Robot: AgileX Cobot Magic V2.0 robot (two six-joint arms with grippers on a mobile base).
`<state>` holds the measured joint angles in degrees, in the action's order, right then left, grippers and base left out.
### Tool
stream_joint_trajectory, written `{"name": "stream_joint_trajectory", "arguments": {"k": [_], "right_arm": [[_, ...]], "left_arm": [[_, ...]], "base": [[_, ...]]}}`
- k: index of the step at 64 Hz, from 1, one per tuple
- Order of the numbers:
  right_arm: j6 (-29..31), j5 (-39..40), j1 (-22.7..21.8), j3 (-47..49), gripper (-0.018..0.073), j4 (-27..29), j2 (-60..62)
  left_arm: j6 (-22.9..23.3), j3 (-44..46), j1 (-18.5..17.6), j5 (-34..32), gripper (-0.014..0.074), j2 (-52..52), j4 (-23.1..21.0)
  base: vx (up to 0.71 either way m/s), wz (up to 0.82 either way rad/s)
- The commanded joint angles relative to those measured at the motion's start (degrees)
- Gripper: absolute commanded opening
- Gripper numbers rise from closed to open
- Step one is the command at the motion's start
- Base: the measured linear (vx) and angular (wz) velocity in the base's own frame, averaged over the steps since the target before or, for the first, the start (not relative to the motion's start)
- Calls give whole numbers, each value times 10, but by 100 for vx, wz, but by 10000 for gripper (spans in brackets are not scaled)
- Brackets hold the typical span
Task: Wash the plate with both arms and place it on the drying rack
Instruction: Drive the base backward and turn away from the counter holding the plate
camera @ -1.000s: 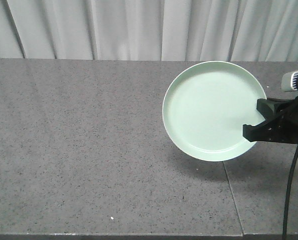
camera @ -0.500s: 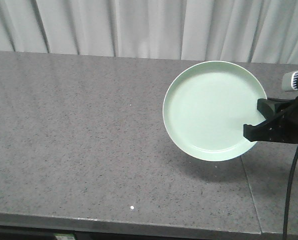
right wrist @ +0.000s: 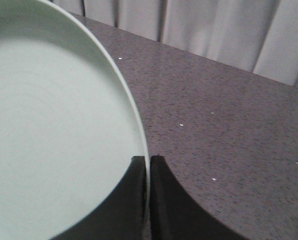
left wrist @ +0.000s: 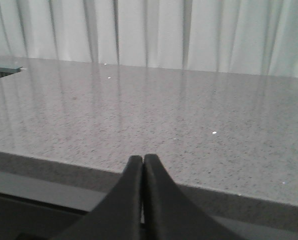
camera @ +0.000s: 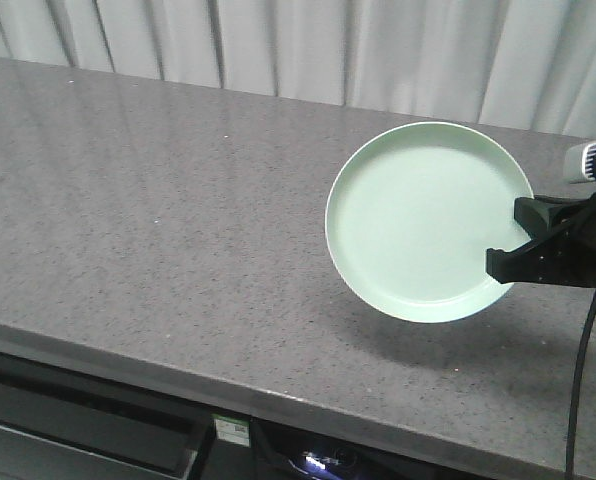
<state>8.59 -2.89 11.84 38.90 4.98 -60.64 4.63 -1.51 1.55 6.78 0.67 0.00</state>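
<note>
Grip first: right gripper has its two black jaws pinched on the rim of the plate, one finger on the face and one behind, with only a shallow bite on the edge. Left gripper is closed tip to tip on nothing, poised over the front edge of the countertop. The plate is held clear of the stone, tilted up with its face toward the front camera, its shadow on the counter beneath. Judged step: carrying the plate toward washing; only an edge of what looks like the sink or drying rack is in view, at far left. Recommendation: hold the clamp firm, move slowly and avoid swinging, since a single rim pinch lets a broad plate pivot or slip. Bring the left arm to the opposite rim before any scrubbing load. Writing: a small white-and-green sticker under the counter's front lip is too small to read; no brand shows on plate or arm. Pale pleated curtain closes the background.
</note>
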Motion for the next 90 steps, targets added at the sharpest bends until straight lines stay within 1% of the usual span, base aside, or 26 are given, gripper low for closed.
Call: {"name": "stream_joint_trajectory", "arguments": {"k": [1,33,90], "right_arm": [[1,46,-3,16,-10,0,11],[0,46,-3,16,-10,0,11],[0,46,-3,16,-10,0,11]], "left_arm": [[3,-9,0,-40,-6,9,-4],[3,-9,0,-40,-6,9,-4],[3,-9,0,-40,-6,9,-4]], "base": [[-8,46],[-7,40],[-5,31]]}}
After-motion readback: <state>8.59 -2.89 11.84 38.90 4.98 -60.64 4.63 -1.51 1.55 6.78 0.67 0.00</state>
